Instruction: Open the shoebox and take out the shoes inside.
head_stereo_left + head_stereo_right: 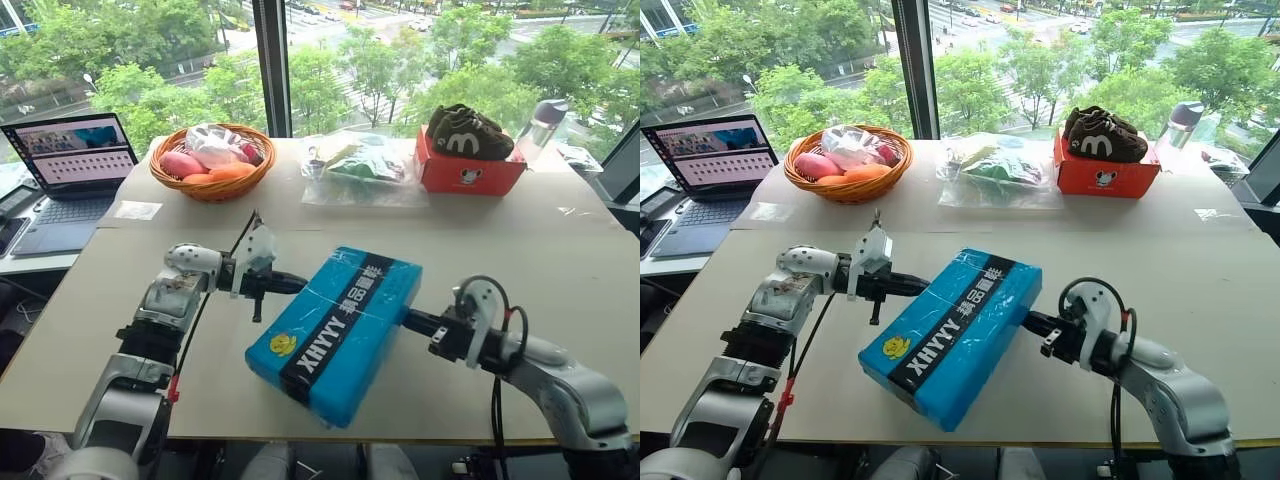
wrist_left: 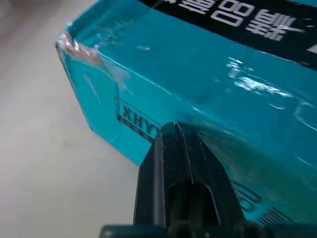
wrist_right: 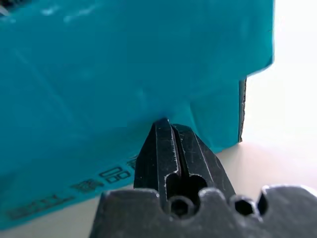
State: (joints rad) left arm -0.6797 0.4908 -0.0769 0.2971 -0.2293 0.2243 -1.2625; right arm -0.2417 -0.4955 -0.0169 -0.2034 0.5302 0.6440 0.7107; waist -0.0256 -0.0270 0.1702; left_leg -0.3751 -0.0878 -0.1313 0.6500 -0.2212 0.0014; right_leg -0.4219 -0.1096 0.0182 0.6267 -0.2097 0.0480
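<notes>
Two grippers flank the bright blue rectangular cardboard shoebox (image 1: 335,335), which lies closed and skewed on the pale beige table (image 1: 560,270), close to its near edge. You can see its black band with white "XHYYY" lettering running along the lid and a round yellow logo near the box's left corner.

Your left gripper (image 1: 298,285) points in from the left, its two black fingers (image 2: 173,163) pressed together with nothing between them, the tips meeting the box's long side wall near its far corner. Your right gripper (image 1: 410,320) comes in from the right in the same way: fingers (image 3: 171,148) fully closed on nothing, tips against the opposite side of the box. Neither one has hold of the lid.

You cannot see the shoes, since the lid is down.

At the far side of the table you have a woven wicker basket (image 1: 212,163) of wrapped produce, a clear plastic bag (image 1: 360,165) of green items, and a smaller red-orange box (image 1: 468,170) with dark brown shoes (image 1: 468,132) resting on top. An open laptop (image 1: 68,170) sits on a lower desk off the table's far left corner.
</notes>
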